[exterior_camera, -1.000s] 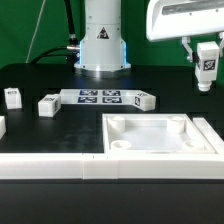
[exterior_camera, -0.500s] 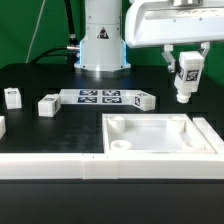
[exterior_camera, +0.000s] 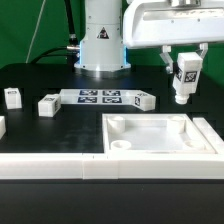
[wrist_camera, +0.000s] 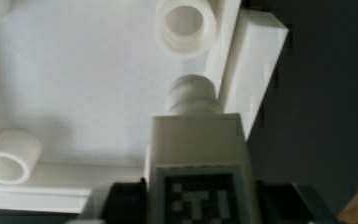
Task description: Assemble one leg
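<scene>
Nearest to us in the exterior view, a long white rail [exterior_camera: 60,168] runs across the lower part of the frame on the black table [exterior_camera: 60,135]. Just behind it, in the lower right, lies the large white tray [exterior_camera: 160,152] with round sockets in its corners. At the left edge a white piece [exterior_camera: 2,126] is cut off by the frame, and we cannot tell what it is.

Farther back, across the middle left, we see loose posts [exterior_camera: 47,105] lying on the table: two to the left of the marker board [exterior_camera: 100,97] and one touching its right end.

In the upper right the gripper [exterior_camera: 186,62] hangs in the air with its fingers [exterior_camera: 170,63] closed narrowly on the leg [exterior_camera: 184,82], one finger pressed to each side. The leg is slightly tilted, its tag faces us, and its peg end points down. It is clear of the table, above the tray's far right corner.

The wrist view shows the same leg over the tray floor, its peg near a corner socket [wrist_camera: 190,25].

Farthest back stand the robot base [exterior_camera: 100,45] and a green backdrop [exterior_camera: 30,25].
</scene>
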Robot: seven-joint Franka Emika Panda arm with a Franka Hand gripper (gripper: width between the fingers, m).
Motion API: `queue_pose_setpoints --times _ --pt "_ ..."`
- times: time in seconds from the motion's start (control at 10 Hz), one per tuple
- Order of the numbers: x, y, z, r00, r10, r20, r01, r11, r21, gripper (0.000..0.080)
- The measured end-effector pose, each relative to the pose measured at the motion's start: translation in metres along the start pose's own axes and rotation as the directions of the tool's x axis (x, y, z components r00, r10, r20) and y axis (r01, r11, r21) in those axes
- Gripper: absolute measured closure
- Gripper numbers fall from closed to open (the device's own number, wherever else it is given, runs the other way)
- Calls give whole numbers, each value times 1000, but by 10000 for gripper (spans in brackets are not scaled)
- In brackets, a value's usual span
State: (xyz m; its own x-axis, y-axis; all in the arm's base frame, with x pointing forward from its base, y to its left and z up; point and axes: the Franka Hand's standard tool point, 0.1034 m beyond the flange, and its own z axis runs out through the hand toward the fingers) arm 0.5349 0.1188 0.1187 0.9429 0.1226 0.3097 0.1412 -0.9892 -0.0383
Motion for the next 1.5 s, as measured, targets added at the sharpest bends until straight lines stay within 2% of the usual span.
queue_pose_setpoints --times 0.2,0.4,0.6,1.2,1.5 --pt "23 1 14 999 -32 -14 32 999 1 508" --pt "50 12 27 996 -76 -35 76 997 -4 508" --pt "64 20 39 995 -85 -43 84 996 -8 508" --pt "64 15 47 995 -93 -42 93 996 -5 508" --pt "74 27 55 993 -110 -47 109 994 -11 508"
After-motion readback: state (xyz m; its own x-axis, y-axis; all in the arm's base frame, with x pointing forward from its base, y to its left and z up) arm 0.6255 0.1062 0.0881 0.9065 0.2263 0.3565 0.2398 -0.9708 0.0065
